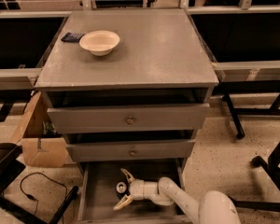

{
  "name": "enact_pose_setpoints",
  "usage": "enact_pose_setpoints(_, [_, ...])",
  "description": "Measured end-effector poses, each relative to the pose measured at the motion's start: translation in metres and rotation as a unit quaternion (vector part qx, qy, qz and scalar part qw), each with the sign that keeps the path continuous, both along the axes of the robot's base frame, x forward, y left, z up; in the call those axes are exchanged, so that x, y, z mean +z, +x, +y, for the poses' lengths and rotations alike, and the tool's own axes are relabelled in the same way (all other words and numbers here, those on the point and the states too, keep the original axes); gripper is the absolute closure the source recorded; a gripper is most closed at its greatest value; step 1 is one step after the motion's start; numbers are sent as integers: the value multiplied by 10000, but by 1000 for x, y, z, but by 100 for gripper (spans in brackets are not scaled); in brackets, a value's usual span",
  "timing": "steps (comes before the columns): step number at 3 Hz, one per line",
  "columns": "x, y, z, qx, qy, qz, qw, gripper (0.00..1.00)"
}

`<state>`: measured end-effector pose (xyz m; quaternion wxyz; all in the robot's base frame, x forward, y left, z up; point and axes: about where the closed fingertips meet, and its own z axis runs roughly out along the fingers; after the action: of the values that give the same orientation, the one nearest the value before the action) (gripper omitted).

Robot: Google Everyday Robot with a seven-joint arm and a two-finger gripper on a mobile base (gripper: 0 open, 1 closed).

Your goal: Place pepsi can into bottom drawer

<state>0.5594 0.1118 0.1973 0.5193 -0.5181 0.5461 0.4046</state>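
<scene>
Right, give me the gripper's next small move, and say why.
Probably draw the white two-finger gripper straight back out of the open grey bottom drawer. Its fingers are spread wide, and the small dark can with a silver top stands between them on the drawer floor, so it looks released.

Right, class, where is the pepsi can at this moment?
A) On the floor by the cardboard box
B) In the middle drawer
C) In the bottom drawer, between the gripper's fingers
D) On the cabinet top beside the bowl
C: the pepsi can stands in the open bottom drawer, and the gripper reaches in with its fingers spread on either side of it.
</scene>
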Motion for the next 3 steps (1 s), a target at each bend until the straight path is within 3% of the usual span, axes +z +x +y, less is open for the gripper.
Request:
enact_pose_setpoints(2, [14, -10, -2, -51, -29, -135, 9999, 0])
enact_pose_setpoints(3, [42, -31, -18, 15, -256, -271, 9993, 0])
